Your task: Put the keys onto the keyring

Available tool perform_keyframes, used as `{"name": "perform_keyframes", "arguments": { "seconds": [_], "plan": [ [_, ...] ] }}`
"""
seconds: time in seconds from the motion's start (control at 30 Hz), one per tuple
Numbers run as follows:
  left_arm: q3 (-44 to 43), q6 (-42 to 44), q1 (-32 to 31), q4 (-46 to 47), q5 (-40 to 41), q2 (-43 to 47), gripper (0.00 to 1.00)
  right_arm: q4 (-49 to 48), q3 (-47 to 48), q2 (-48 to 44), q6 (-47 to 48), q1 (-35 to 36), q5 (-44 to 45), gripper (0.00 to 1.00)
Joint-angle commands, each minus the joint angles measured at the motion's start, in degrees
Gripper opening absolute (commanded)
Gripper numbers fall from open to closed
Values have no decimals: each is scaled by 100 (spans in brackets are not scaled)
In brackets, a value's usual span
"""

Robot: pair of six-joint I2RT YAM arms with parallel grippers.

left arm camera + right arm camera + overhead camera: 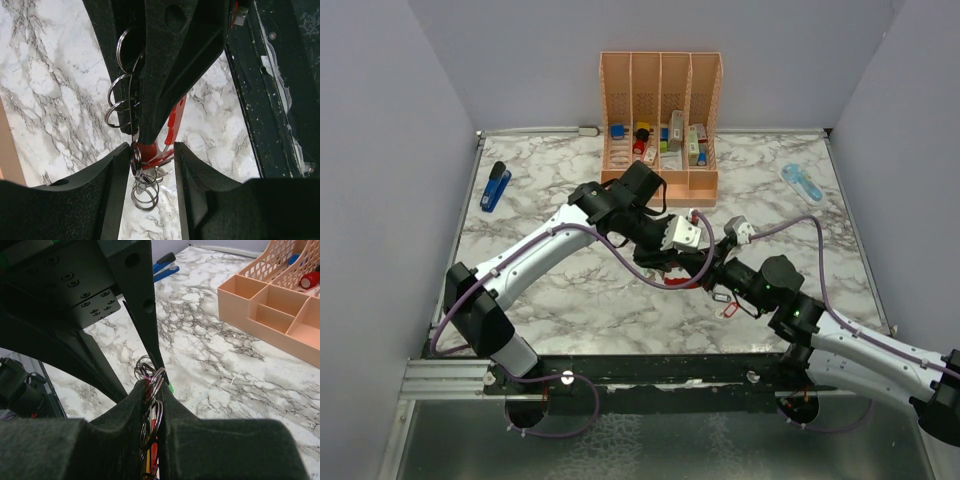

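Note:
The two grippers meet over the middle of the table. The red keyring (150, 152) hangs between them, partly hidden by the arms in the top view. My right gripper (712, 268) comes in from the right and is shut on the keyring's upper part, with silver split rings (156, 390) pinched between its pads. More rings (122, 100) hang along its fingers. My left gripper (152, 165) straddles the keyring's lower end, its fingers part open. A bunch of rings (145, 192) dangles below. Of the keys I see a green bit (171, 387) and yellow and red slivers between the right pads.
An orange organiser (660, 60) with small items stands at the back centre, its low tray (260, 305) towards me. A blue tool (495, 186) lies at the left edge and a pale blue object (802, 182) at the right. A tiny red loop (728, 308) lies under the right arm.

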State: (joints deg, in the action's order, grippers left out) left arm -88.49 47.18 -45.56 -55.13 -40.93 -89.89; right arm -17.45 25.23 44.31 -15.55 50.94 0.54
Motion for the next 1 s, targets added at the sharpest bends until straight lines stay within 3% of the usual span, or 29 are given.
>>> {"name": "perform_keyframes", "arguments": {
  "seconds": [0.0, 0.67, 0.8, 0.97],
  "plan": [
    [156, -311, -67, 268, 95, 290, 42, -298, 253, 20, -125, -14, 47, 5],
    [178, -343, -76, 324, 369, 398, 41, -232, 164, -235, -152, -14, 69, 5],
    [95, -334, -76, 300, 349, 354, 38, -232, 148, -226, -150, -14, 43, 5],
    [42, -310, -76, 281, 362, 337, 26, -236, 133, -203, -138, -14, 29, 5]
  ]
}}
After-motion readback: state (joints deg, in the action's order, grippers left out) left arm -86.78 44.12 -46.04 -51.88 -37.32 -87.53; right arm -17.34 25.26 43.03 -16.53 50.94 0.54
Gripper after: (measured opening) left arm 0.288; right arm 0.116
